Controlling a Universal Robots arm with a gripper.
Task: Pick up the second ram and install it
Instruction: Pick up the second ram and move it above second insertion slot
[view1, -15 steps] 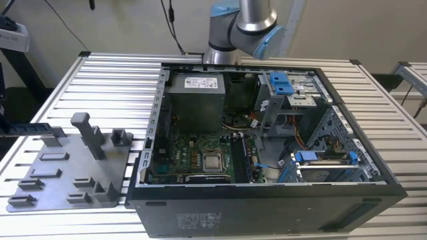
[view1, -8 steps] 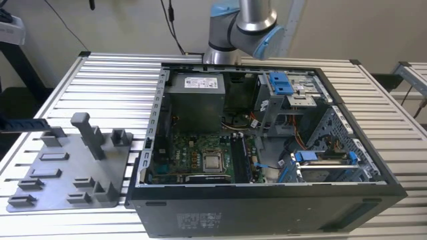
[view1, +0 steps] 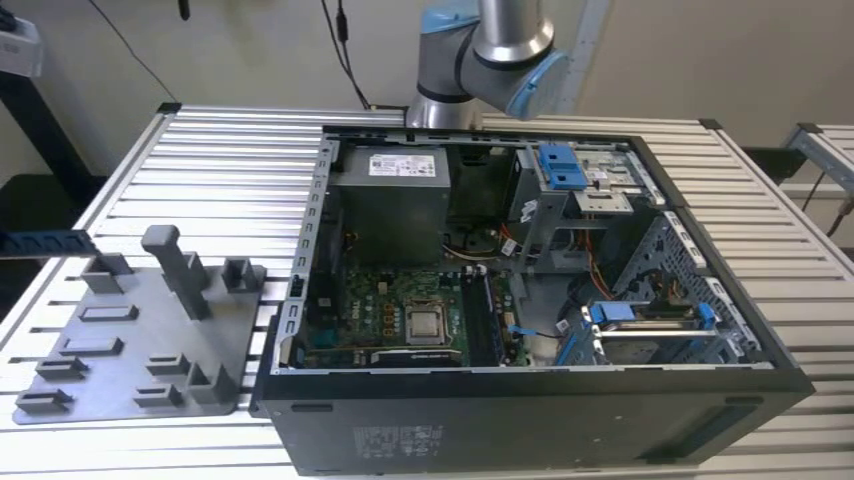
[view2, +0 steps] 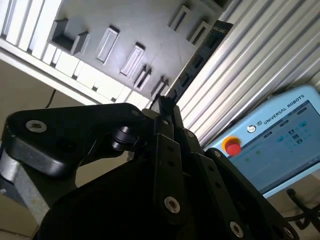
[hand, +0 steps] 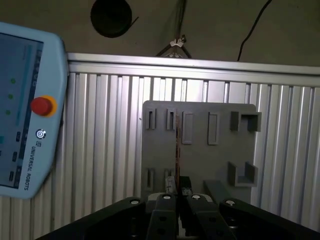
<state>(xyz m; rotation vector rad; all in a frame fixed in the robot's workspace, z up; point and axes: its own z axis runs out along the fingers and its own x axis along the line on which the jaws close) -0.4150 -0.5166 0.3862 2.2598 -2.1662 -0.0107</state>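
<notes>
Looking at both wrist views, I'm seeing the gripper (hand: 177, 186) squeezing the middle of the second ram (hand: 177, 145). The rest of the stick is poking out past the fingers, thin edge facing the cam. It's hanging over the gray holder plate (hand: 200, 160), w/ the slatted table (hand: 110, 150) under that. The stick isn't touching the plate. A blue control pad (hand: 25, 150) w/ a red button is sitting beside the table. In the exterior view the stick is peeking in at 9 o'clock, the plate is lying at 8, the open PC case (view1: 534, 420) is sitting from center to 4, & the arm (view1: 487, 45) is standing at 12.
</notes>
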